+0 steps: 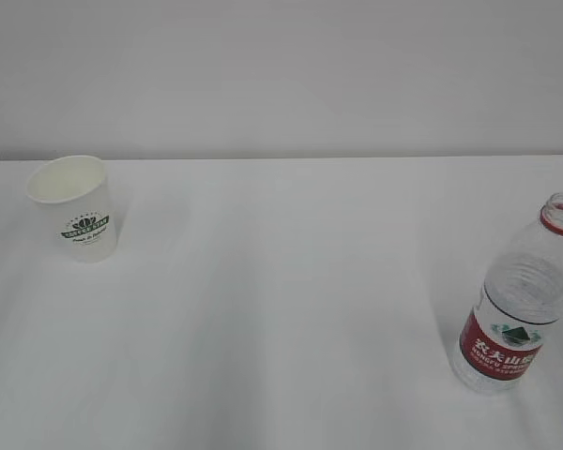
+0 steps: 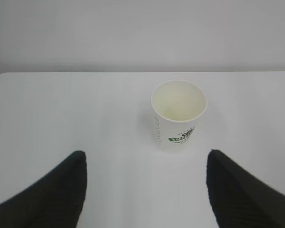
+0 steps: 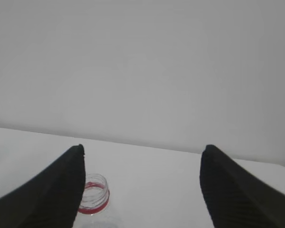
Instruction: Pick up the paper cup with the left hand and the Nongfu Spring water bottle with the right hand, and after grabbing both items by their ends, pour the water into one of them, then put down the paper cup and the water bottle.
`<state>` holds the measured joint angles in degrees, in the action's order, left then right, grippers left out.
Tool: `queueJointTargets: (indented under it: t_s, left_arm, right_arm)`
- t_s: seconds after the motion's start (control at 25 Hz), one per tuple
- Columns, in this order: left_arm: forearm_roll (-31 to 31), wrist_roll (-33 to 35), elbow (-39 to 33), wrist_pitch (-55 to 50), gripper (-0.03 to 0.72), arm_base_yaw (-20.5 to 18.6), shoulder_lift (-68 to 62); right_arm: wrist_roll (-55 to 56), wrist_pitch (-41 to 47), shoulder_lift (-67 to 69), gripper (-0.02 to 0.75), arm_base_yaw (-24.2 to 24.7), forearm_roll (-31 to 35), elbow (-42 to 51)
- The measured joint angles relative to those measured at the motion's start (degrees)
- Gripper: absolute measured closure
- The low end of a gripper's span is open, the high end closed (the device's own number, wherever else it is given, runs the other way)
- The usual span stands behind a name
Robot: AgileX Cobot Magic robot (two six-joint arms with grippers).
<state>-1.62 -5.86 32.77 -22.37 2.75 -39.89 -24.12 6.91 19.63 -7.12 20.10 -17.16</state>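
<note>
Paper cup [image 2: 178,116] upright, mouth up, straight ahead of left hand [image 2: 145,190] and between its spread jaws' line — nothing held. Bottle [image 3: 94,199] upright, uncapped, below and left of centre for right hand [image 3: 142,187]; jaws spread, empty.

Exterior view: cup [image 1: 75,208] far left on table [image 1: 281,309], bottle [image 1: 518,300] far right, well apart — nothing stands between either hand and its target.

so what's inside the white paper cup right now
The small white tapered paper cup stands upright with its mouth open. From the left wrist view the inner wall and part of the pale bottom look bare, with nothing in it. The near part of the bottom is hidden by the rim.
</note>
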Motion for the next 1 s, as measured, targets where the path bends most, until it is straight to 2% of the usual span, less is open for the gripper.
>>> queueJointTargets:
  t_s: [0.16,0.48,0.72,0.84,1.0]
  left_arm:
    - [0.0,0.0,-0.88,2.59,0.118,0.0,0.0]
    - [0.0,0.0,-7.1,10.81,0.118,0.0,0.0]
    - [0.0,0.0,-8.04,14.79,0.118,0.0,-0.73]
    - [0.0,0.0,-8.04,17.25,0.118,0.0,-3.75]
    - [0.0,0.0,-8.04,20.81,0.118,0.0,-9.96]
  right_arm:
    - [-0.11,-3.0,1.97,0.169,0.0,-0.86,0.0]
    - [-0.11,-10.37,9.98,0.169,0.0,-1.09,0.12]
    - [1.19,-14.06,11.82,0.169,0.0,-2.05,0.12]
    - [7.4,-15.24,12.46,0.169,0.0,-6.48,0.12]
    - [18.85,-16.73,13.91,0.169,0.0,-19.4,0.12]
